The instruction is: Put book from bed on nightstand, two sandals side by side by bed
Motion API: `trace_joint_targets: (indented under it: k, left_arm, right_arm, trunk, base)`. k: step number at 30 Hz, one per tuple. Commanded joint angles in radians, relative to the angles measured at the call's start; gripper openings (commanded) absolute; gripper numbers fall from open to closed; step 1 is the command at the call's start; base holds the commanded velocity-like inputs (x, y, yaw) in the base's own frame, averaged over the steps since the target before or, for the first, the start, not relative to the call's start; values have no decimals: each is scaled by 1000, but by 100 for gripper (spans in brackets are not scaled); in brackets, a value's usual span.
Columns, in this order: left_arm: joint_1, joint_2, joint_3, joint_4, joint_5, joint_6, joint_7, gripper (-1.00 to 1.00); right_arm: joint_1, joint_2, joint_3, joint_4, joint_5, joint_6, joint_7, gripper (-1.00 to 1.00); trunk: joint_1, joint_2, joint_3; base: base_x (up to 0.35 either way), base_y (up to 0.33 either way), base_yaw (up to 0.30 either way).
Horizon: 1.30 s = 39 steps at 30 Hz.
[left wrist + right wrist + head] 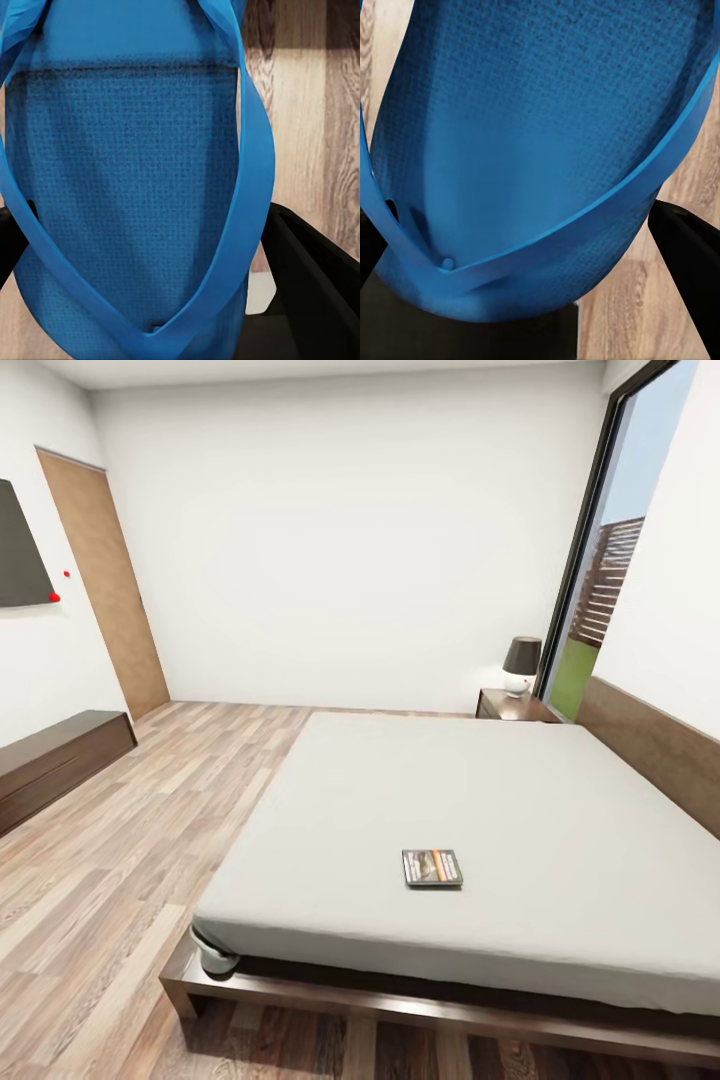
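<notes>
One book [432, 867] is being shown lying flat on the pale mattress of the one bed [560, 800], toward the near edge and a little right of centre; its dark cover with an orange band is facing up. One nightstand [515, 706] is being seen at the far right corner of the bed, just below the tall window [630, 550], with one dark-shaded lamp [521, 664] being carried on its top. One light wooden door [105, 590] is being shown in the left wall of the bedroom; a long low cabinet [55, 760] is standing against that wall, nearer, beneath one dark wall panel [20, 550]; wood-plank floor [130, 840] is spreading between cabinet and bed.

Two blue sandals are being counted, one at each claw. In the left wrist view, one sandal [127, 195] is being held close before the camera, sole surface and both straps facing the lens; a black finger [311, 277] of the left gripper is being seen just beside the sandal's edge, with floor planks behind; the claw appears to be closed on this sandal. In the right wrist view, the second sandal [532, 150] is likewise lying between dark fingers [690, 262] of the right gripper, strap and toe post showing; that claw too appears to be gripping its sandal.
</notes>
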Motion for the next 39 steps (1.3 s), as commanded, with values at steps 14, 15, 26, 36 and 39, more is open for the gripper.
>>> trace_joint_targets:
  k: [14,15,26,36,39]
  left_arm:
    - [-1,0,-10,-2,4,-4,5,-100]
    - [-1,0,-10,-2,3,-4,5,-100]
    - [-2,0,-11,-5,3,-4,5,-100]
    - [-2,0,-12,-6,3,-4,5,-100]
    - [-2,0,-12,-7,3,-4,5,-100]
  right_arm:
    - [-1,3,4,2,-5,-4,2,-100]
    - [-1,3,4,2,-5,-4,2,-100]
    - [-1,4,5,2,-4,-5,2,-100]
    - [-1,3,4,2,-5,-5,2,-100]
    - [-1,3,4,1,-5,-5,2,-100]
  trunk:
    - [54,-99,-45]
    - [58,-106,-48]
    - [100,-183,-83]
    - [138,-253,-114]
    - [150,-274,-123]
  base:
    - [0,0,0]
    - [0,0,0]
    - [0,0,0]
    - [0,0,0]
    - [0,0,0]
